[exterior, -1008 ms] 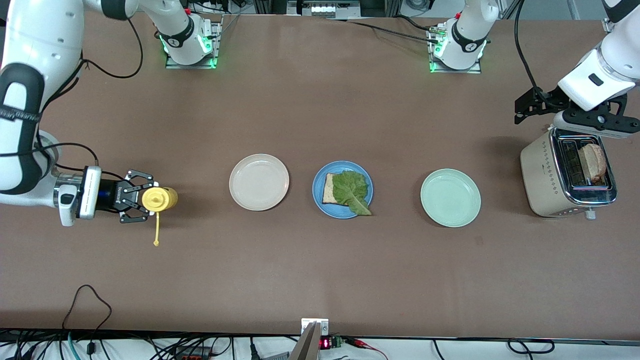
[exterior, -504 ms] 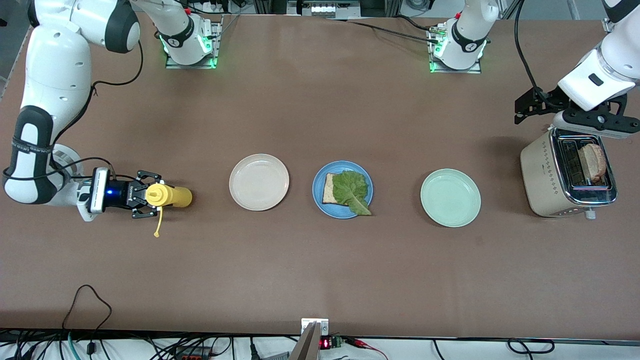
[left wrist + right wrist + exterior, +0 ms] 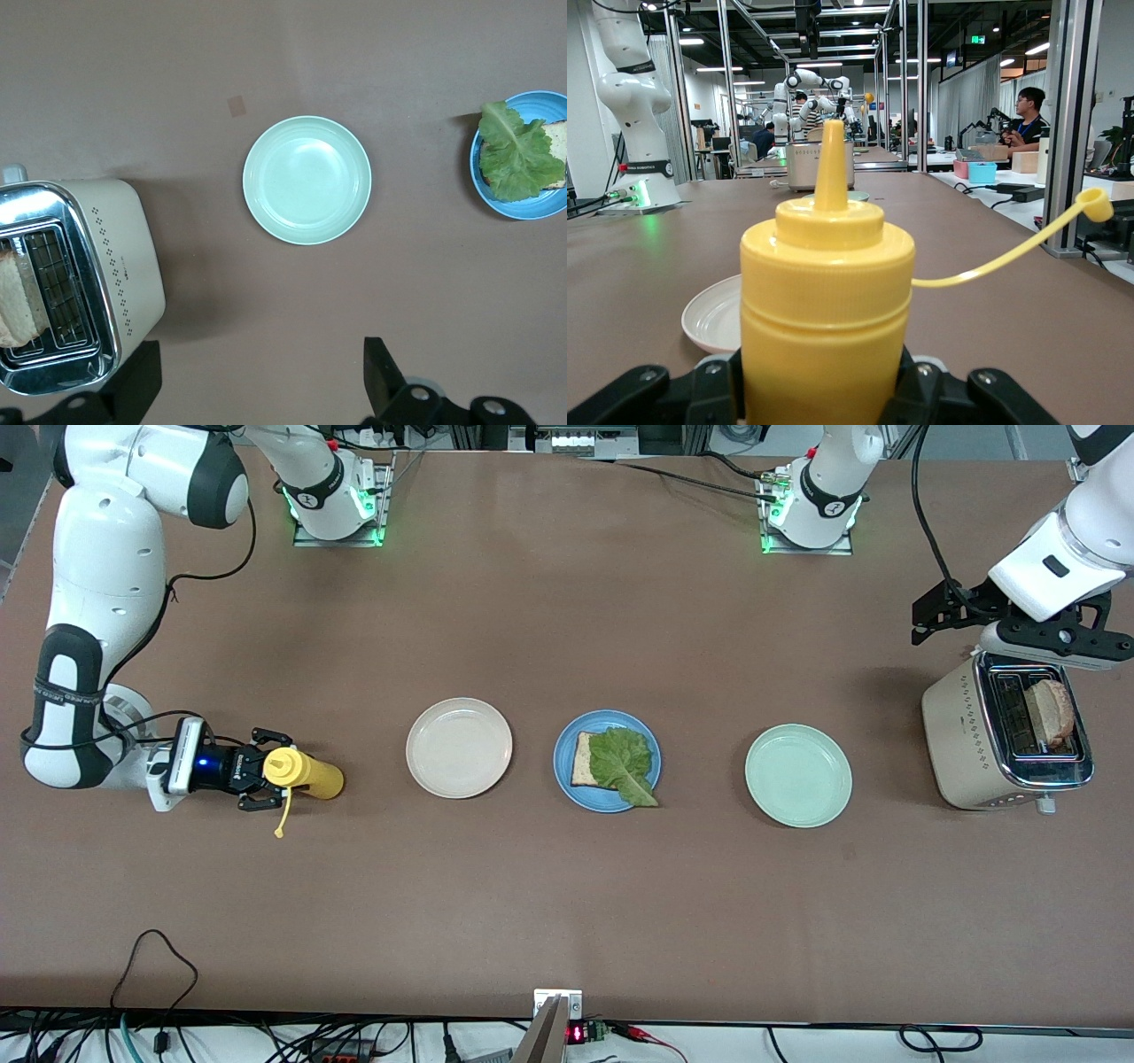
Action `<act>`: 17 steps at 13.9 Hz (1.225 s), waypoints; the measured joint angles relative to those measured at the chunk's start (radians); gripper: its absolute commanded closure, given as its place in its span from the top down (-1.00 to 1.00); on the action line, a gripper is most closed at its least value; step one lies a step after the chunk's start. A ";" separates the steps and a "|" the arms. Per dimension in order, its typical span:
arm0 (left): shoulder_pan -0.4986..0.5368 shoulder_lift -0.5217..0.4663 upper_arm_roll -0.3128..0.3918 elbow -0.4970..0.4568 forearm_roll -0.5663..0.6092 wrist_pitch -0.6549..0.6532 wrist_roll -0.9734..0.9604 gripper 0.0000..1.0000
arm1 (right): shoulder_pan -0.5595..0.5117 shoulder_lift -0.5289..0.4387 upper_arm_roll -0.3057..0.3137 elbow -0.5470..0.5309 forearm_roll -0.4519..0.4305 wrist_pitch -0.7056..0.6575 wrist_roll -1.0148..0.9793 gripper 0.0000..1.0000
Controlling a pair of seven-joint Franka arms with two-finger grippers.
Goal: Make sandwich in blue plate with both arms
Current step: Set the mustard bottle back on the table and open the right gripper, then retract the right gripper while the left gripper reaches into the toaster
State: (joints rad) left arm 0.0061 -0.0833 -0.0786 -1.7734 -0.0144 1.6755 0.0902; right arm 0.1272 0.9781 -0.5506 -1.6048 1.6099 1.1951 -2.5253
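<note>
Gripping a yellow bottle (image 3: 306, 773), the right hand (image 3: 266, 781) sits well apart from the blue plate (image 3: 608, 761).

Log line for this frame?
right gripper: shut on yellow squeeze bottle | left gripper: open, over toaster | round blue plate: bread slice, lettuce

My brown table (image 3: 549, 620) stretches wide under me; black cables (image 3: 151, 957) trail along its near edge; past it I see metal frame posts (image 3: 921, 84), ceiling strip lights (image 3: 709, 67), and a seated person (image 3: 1028, 119) at a workbench.
</note>
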 measured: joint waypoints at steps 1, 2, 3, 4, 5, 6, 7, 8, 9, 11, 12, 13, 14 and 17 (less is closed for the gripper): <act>0.000 0.000 0.000 0.000 0.000 0.000 0.000 1.00 | -0.002 0.008 0.000 0.000 0.000 0.000 -0.011 0.12; 0.000 0.000 0.000 0.000 0.000 0.000 0.000 1.00 | -0.004 0.011 0.001 0.000 0.003 -0.006 -0.019 0.61; 0.000 0.000 0.000 0.000 0.000 0.000 0.000 1.00 | -0.006 0.012 0.001 0.000 0.004 -0.008 -0.021 1.00; 0.000 0.000 0.000 0.000 0.000 0.000 0.000 1.00 | -0.007 0.012 0.001 0.001 0.004 -0.008 -0.021 1.00; 0.000 0.000 0.000 0.000 0.000 0.000 0.000 1.00 | -0.009 0.012 0.001 0.002 0.003 -0.008 -0.021 1.00; 0.000 0.000 0.000 0.000 0.000 0.000 0.000 1.00 | -0.013 0.012 0.000 0.004 0.002 -0.008 -0.021 1.00; 0.000 0.000 0.000 0.000 0.000 0.000 0.000 1.00 | -0.021 0.012 -0.002 0.011 -0.009 -0.008 -0.021 1.00; 0.000 0.000 0.000 0.000 0.000 0.000 0.000 1.00 | -0.032 0.011 -0.008 0.027 -0.033 -0.009 -0.021 1.00; 0.000 0.000 0.000 0.000 0.000 0.000 0.000 1.00 | -0.046 0.011 -0.016 0.049 -0.061 -0.009 -0.021 1.00; 0.000 0.000 0.000 0.000 0.000 0.000 0.000 1.00 | -0.074 0.004 -0.038 0.090 -0.120 -0.011 -0.007 1.00; 0.000 0.000 0.000 0.000 0.000 0.000 0.000 1.00 | -0.084 -0.003 -0.056 0.102 -0.151 -0.014 0.009 1.00; 0.000 0.000 0.000 0.000 0.000 0.000 0.000 1.00 | -0.086 -0.012 -0.086 0.111 -0.188 -0.017 0.031 1.00; 0.000 0.000 0.000 0.000 0.000 0.000 0.000 1.00 | -0.081 -0.027 -0.124 0.119 -0.229 -0.017 0.063 1.00; 0.000 0.000 0.000 0.000 0.000 0.000 0.000 1.00 | 0.041 -0.078 -0.337 0.130 -0.303 -0.011 0.208 1.00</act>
State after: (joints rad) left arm 0.0061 -0.0833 -0.0781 -1.7734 -0.0144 1.6754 0.0902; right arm 0.1686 0.9000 -0.8875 -1.4750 1.3066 1.1839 -2.3168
